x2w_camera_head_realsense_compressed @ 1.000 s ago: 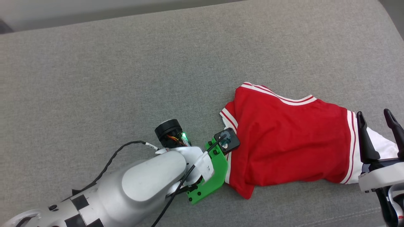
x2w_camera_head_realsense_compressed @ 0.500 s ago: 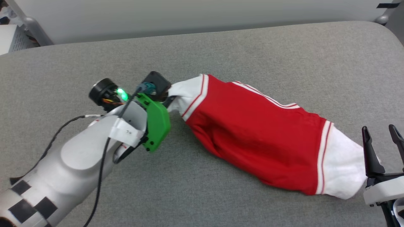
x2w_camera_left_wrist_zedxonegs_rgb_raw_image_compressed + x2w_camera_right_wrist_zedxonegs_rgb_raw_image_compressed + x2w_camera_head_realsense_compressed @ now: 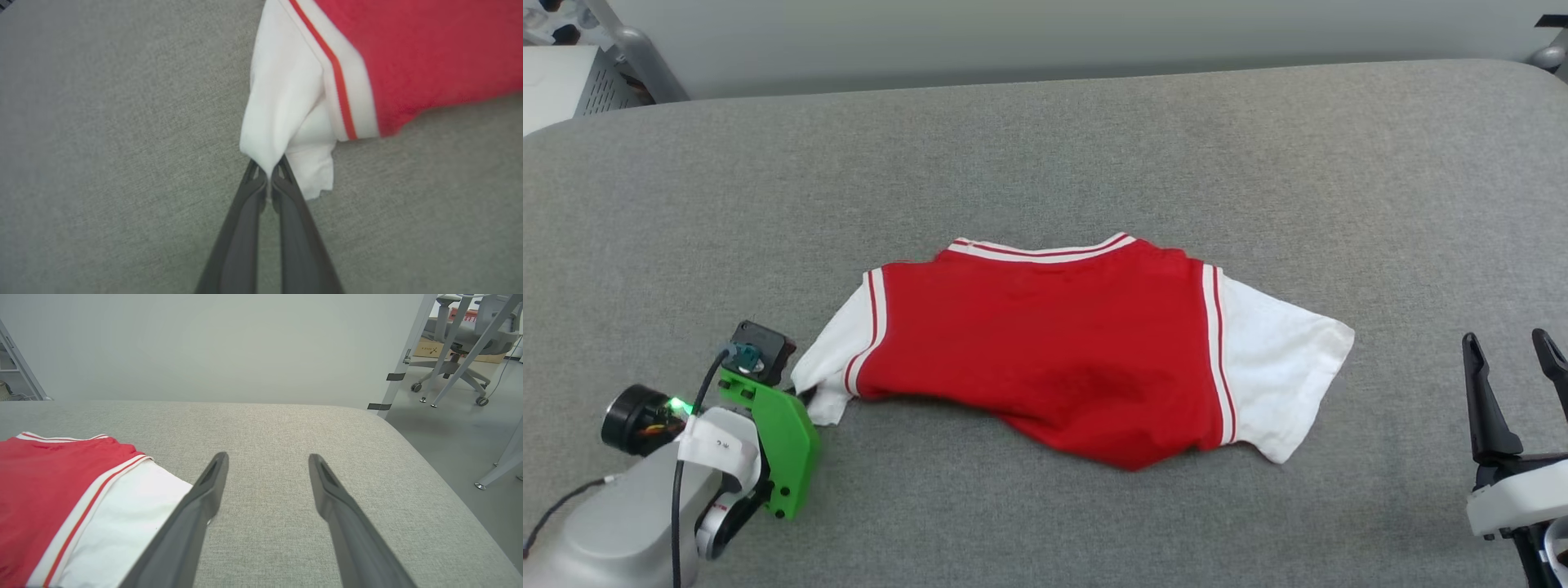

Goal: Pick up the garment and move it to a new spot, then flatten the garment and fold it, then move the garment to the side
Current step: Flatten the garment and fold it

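The garment, a red T-shirt with white striped sleeves, lies spread across the middle of the grey cushion. My left gripper is shut on the edge of its white left sleeve, at the lower left of the head view beside the green bracket. A fold of that sleeve hangs past the fingertips. My right gripper stands open at the lower right, apart from the other white sleeve. In the right wrist view the garment lies left of the open right gripper.
The cushion's far edge meets a pale wall. Past its right edge are bare floor, metal legs and an office chair. A pale cabinet stands at the far left.
My left gripper has dragged the garment left across the cushion by its sleeve and stayed low; the shirt now lies more spread out. The head camera has also shifted. The right gripper stays open.
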Tool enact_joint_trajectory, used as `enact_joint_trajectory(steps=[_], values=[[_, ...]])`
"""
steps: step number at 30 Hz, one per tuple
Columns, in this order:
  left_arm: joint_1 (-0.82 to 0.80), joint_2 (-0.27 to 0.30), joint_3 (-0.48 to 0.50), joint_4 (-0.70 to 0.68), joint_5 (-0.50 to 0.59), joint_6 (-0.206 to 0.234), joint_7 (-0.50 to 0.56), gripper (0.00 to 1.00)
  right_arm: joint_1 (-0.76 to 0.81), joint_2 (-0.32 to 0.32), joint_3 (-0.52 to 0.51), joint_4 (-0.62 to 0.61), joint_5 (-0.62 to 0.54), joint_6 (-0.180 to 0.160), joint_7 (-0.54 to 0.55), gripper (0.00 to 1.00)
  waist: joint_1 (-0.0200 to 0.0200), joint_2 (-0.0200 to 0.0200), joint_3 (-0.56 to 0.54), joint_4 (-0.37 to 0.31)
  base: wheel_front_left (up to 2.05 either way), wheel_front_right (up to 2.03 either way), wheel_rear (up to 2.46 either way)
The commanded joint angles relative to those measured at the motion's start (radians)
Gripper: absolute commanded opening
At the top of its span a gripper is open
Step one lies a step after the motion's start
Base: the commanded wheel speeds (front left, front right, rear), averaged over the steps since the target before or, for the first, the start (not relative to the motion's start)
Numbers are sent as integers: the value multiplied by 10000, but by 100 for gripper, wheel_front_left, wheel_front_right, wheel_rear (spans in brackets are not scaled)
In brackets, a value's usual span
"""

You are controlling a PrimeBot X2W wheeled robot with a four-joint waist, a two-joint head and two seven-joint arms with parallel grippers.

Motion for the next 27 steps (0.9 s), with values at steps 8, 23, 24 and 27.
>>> enact_joint_trajectory(steps=[8,23,24,27], values=[[536,-714,95,530,-442,75,-583,100,155,32,-53,53,-14,-7,120,100,-1,0,-141,94,0,0,0],[2372,-1233,3142,-2329,1365,3384,-3722,100,358,-228,-127,-349,9,-7,392,100,-1,0,-1050,534,0,0,0],[2587,-1303,3440,-2652,1634,3555,-3723,100,299,-323,-123,-420,5,-7,432,100,-1,0,-1052,553,0,0,0],[3791,-1750,4723,-4068,2918,4088,-3725,100,-229,-926,-1,-752,68,-7,731,100,-1,0,-1030,648,0,0,0]])
